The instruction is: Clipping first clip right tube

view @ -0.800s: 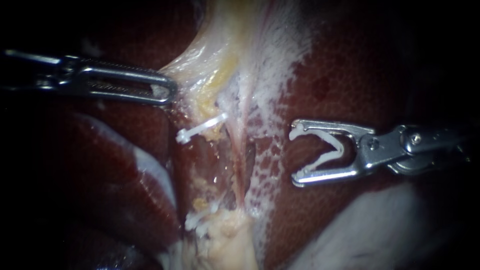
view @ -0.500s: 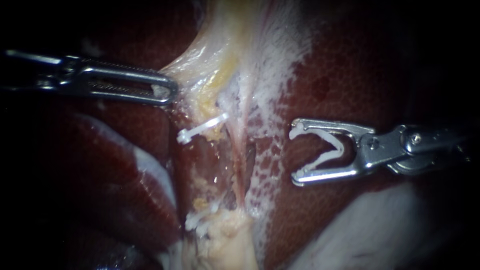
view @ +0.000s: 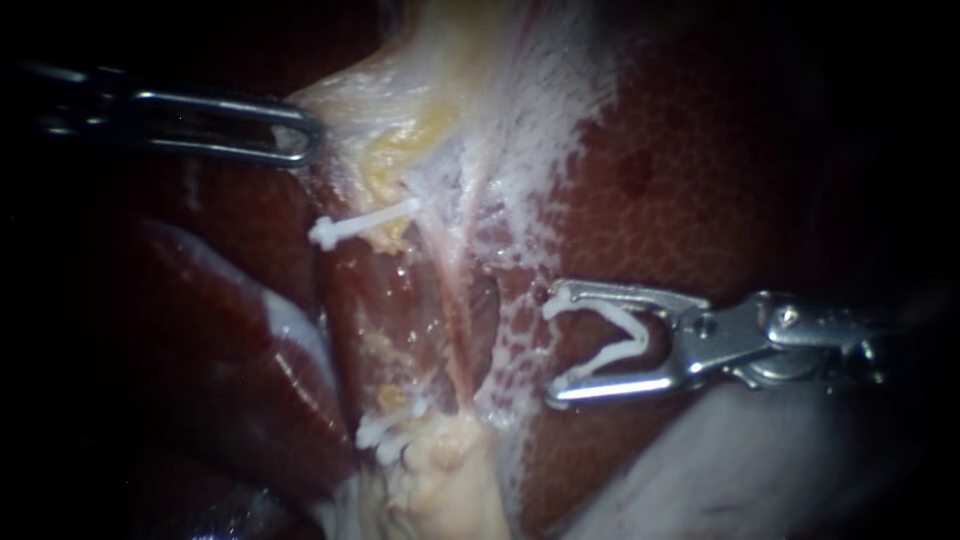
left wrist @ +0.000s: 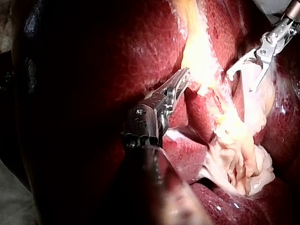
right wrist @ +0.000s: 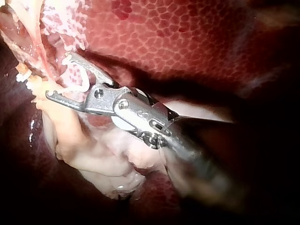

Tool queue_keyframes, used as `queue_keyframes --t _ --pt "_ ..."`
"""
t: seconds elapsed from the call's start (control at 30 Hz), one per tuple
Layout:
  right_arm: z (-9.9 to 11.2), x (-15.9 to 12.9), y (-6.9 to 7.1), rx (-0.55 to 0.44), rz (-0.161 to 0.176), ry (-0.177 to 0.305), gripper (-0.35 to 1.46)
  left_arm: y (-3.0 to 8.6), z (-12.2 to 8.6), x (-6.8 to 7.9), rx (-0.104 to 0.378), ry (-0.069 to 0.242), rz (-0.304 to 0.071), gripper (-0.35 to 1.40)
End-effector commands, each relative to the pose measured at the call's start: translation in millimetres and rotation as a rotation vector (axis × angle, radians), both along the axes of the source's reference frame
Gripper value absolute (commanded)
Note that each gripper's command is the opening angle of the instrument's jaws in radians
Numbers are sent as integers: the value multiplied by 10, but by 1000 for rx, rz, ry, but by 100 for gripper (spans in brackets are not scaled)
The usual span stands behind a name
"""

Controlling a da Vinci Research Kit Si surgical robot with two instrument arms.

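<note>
— Logging the right instrument [view: 551, 349]: its pincer stands wide, both halves seating an open white clip [view: 634, 338].
— Position against the right tube [view: 452, 300]?
— Just beside it, not touching, over the liver [view: 700, 170].
— Left instrument [view: 300, 135]?
— Pincer pinching pale tissue [view: 390, 100]. A closed clip [view: 362, 224] crosses the tissue just below.

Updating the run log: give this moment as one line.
left instrument: holding pale tissue | right instrument: open clip loaded, beside right tube, not around it
</note>
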State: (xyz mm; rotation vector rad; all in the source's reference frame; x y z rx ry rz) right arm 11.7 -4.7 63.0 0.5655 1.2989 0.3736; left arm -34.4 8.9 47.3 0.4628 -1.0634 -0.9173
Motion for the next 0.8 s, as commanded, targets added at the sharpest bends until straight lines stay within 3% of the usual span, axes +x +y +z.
queue_keyframes --t 0.03,0.37,0.8 --pt "3 4 -2 3 -2 -1 60 -1 -4 -1 2 -2 -4 -35" --pt "22 37 -12 33 -19 0 60 -8 -23 -6 -9 -3 -12 -35" --pt "25 57 -14 55 -41 7 60 -10 -31 -13 -13 -4 -13 -35"
